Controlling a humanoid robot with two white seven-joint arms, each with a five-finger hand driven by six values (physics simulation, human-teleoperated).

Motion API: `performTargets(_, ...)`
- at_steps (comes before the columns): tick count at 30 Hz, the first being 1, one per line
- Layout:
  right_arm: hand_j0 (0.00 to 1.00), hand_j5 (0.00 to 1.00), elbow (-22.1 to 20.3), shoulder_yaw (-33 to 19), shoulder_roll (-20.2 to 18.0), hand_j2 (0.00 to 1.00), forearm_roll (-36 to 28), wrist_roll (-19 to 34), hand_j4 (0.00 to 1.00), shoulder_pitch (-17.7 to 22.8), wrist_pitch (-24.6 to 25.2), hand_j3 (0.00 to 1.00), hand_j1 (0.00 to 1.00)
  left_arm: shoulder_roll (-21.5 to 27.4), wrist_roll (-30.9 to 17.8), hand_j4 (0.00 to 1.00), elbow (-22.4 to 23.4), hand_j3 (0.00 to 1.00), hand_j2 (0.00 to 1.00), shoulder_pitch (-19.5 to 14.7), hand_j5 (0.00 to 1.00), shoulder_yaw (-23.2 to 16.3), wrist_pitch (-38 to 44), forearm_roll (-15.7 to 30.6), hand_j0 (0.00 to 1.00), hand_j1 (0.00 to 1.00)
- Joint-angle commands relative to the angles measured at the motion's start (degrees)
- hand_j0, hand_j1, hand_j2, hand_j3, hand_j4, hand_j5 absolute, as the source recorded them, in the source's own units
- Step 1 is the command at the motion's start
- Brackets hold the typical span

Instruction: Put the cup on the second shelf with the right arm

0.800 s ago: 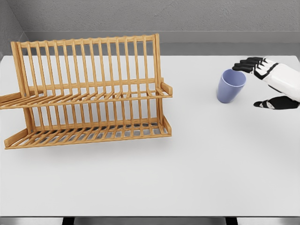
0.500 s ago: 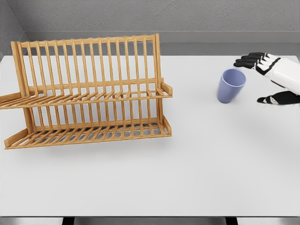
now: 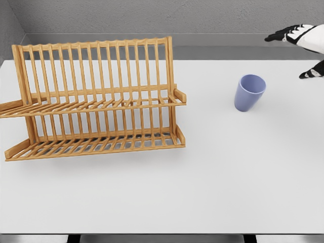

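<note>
The right hand [image 3: 304,50] has pulled up and away from the cup [image 3: 249,93]; less than 1 second ago it hung just beside the rim, and now it sits at the upper right edge, well apart, fingers [image 3: 276,37] spread and holding nothing. The cup stands untouched on the white surface [image 3: 202,177], right of the wooden rack [image 3: 96,101], whose 2 shelves are bare. No grasp has happened, so the task has not really begun

White table [image 3: 212,182], grey wall [image 3: 152,15] behind it
</note>
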Motion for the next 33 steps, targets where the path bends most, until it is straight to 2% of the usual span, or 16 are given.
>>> performTargets(1,1.00,1.00,6.2,8.5,3.8,1.00,0.0,0.3,1.00,-0.6,1.0,1.00,1.00,0.0,0.0,1.00,0.0,1.00,1.00,-0.1,1.00,0.0,0.0,0.0,1.00,1.00)
performTargets(6,1.00,1.00,14.9,9.6,5.3,1.00,0.0,0.3,1.00,-1.7,1.0,1.00,1.00,0.0,0.0,1.00,0.0,1.00,1.00,-0.1,1.00,0.0,0.0,0.0,1.00,1.00)
performTargets(8,1.00,1.00,15.6,10.2,5.6,1.00,0.2,0.3,1.00,-2.2,1.0,1.00,1.00,0.0,0.0,1.00,0.0,1.00,1.00,-0.1,1.00,0.0,0.0,0.0,1.00,1.00)
performTargets(10,1.00,1.00,17.4,10.8,8.0,1.00,3.2,0.3,1.00,-4.2,1.1,1.00,1.00,0.0,0.0,1.00,0.0,1.00,1.00,0.0,1.00,0.0,0.0,0.0,1.00,1.00)
performTargets(13,1.00,1.00,20.3,17.0,11.1,1.00,4.5,0.3,1.00,-8.3,1.1,1.00,1.00,0.0,0.0,1.00,0.0,1.00,1.00,-0.1,1.00,0.0,0.0,0.0,1.00,1.00)
performTargets(17,1.00,1.00,22.0,19.9,12.5,1.00,4.6,0.3,1.00,-9.4,1.0,1.00,1.00,0.0,0.0,1.00,0.0,1.00,1.00,-0.1,1.00,0.0,0.0,0.0,1.00,1.00)
performTargets(19,1.00,1.00,24.5,21.1,13.7,1.00,4.7,0.3,1.00,-10.5,1.0,1.00,1.00,0.0,0.0,1.00,0.0,1.00,1.00,-0.1,1.00,0.0,0.0,0.0,1.00,1.00)
performTargets(25,1.00,1.00,26.7,22.9,14.8,1.00,4.7,0.3,1.00,-11.8,1.0,1.00,1.00,0.0,0.0,1.00,0.0,1.00,1.00,-0.1,1.00,0.0,0.0,0.0,1.00,1.00)
performTargets(33,1.00,1.00,26.3,23.3,15.7,1.00,5.0,0.3,1.00,-12.7,1.0,1.00,1.00,0.0,0.0,1.00,0.0,1.00,1.00,-0.1,1.00,0.0,0.0,0.0,1.00,1.00)
